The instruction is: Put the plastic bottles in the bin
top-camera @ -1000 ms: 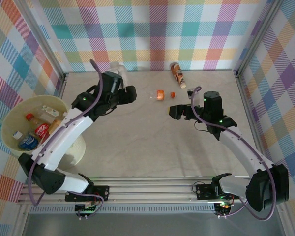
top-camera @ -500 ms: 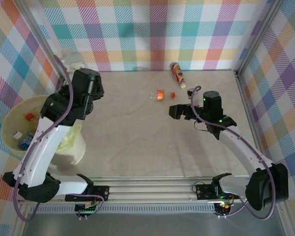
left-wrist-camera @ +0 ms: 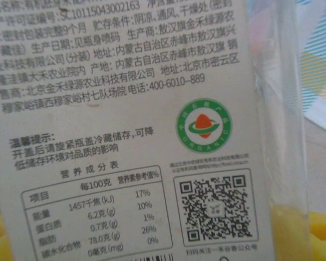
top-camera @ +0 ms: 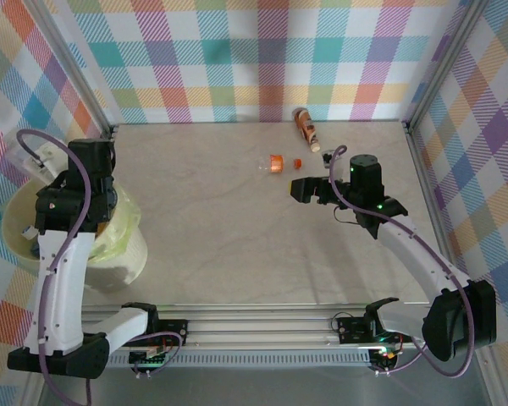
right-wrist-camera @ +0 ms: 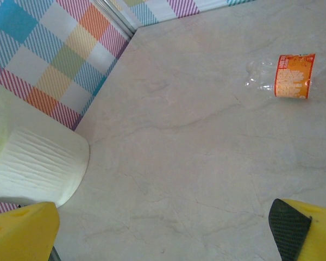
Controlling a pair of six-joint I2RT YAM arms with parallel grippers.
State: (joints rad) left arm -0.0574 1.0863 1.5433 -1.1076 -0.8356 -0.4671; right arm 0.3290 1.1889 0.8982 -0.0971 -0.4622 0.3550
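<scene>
Left pincer (top-camera: 38, 165) held a white-labelled bottle (left-wrist-camera: 125, 109) over the bin (top-camera: 131, 245); right pincer (top-camera: 300, 189) gaped wide above the counter (top-camera: 237, 245).

Seen from above, the left arm reached far left, its pincer clamped on the bottle over the far side of the pale round bin at the counter's left edge. The wrist view showed the label close up: printed text, a round green mark and a square code. The right pincer hovered empty near the counter's middle, jaws far apart. Just beyond it lay a crushed clear bottle (top-camera: 273, 163) with an orange label, a small orange cap (top-camera: 297, 163) beside it. Another orange bottle (top-camera: 306, 127) lay by the back wall.
</scene>
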